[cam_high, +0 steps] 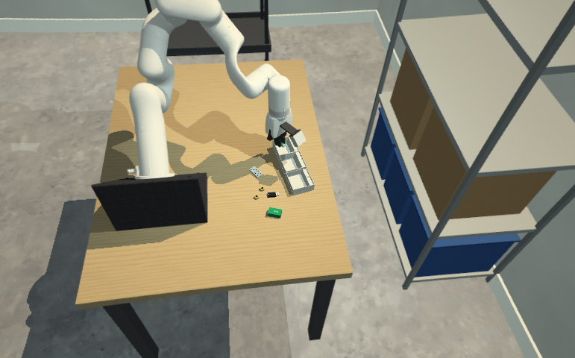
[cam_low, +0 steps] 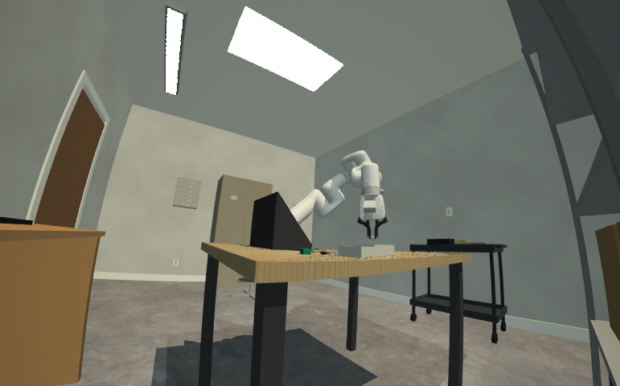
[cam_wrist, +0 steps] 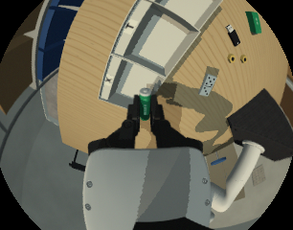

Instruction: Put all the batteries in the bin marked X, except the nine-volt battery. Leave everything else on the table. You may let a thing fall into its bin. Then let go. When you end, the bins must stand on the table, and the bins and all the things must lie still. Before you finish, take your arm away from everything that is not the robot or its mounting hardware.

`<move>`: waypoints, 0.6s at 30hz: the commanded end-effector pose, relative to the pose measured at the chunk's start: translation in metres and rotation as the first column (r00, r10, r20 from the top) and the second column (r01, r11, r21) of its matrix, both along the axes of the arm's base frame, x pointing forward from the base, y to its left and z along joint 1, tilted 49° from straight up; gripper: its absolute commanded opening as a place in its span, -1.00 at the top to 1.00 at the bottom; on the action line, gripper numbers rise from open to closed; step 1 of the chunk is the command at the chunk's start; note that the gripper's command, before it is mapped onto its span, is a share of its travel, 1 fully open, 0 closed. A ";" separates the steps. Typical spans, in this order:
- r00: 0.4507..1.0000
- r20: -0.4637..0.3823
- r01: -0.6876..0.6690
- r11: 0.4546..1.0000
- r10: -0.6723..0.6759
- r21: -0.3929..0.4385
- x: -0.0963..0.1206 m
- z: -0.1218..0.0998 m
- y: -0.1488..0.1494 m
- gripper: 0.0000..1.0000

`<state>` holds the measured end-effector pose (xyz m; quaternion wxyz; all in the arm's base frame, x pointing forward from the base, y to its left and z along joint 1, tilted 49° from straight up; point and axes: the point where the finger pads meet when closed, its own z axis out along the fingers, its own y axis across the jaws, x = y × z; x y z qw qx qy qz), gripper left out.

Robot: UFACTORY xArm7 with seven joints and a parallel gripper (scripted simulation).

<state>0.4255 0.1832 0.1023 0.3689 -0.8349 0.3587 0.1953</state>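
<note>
My gripper (cam_wrist: 145, 103) clenched on green battery (cam_wrist: 146, 103) | battery level between my fingers, above the bin row's (cam_wrist: 161, 26) near end, at 12 o'clock | bare tabletop (cam_wrist: 185, 125) at 3 o'clock

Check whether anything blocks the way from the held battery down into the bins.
Nothing visible does. The gripper is shut on a green battery above the near end of the row of bins; the bin below it is open-topped. That bin bears the X.
</note>
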 end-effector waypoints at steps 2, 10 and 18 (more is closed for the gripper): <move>0.991 -0.102 0.083 0.996 -0.084 -0.021 0.022 0.008 0.008 1.00; 0.933 -0.272 0.223 0.972 -0.233 -0.068 0.024 0.008 0.009 1.00; 0.899 -0.335 0.265 0.959 -0.282 -0.097 0.021 0.007 0.008 1.00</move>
